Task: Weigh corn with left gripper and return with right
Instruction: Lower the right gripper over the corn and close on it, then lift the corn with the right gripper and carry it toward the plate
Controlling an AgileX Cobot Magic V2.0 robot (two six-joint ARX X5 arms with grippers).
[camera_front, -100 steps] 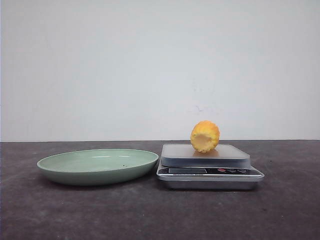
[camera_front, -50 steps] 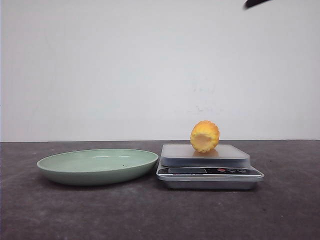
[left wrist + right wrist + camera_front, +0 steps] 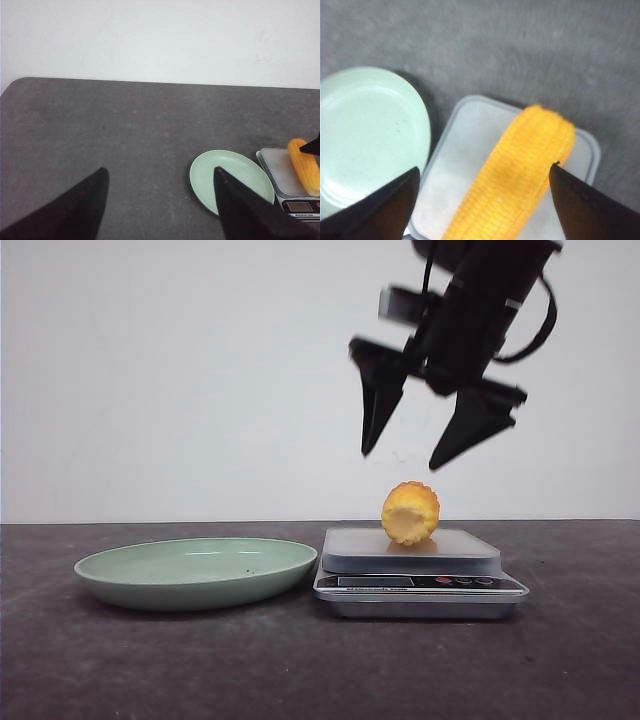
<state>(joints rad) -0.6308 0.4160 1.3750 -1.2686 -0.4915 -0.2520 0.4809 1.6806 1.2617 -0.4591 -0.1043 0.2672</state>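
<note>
**Corn waits on scale as right tool hangs overhead**

The corn (image 3: 410,513) is seen lying on the scale (image 3: 420,575), at 3 o'clock from the green plate (image 3: 195,571). It is judged light, firm and bumpy, best taken across its middle. The right tool (image 3: 405,452) is held spread wide above it, grasping nothing. The left tool (image 3: 160,200) is likewise parted and empty.
</note>
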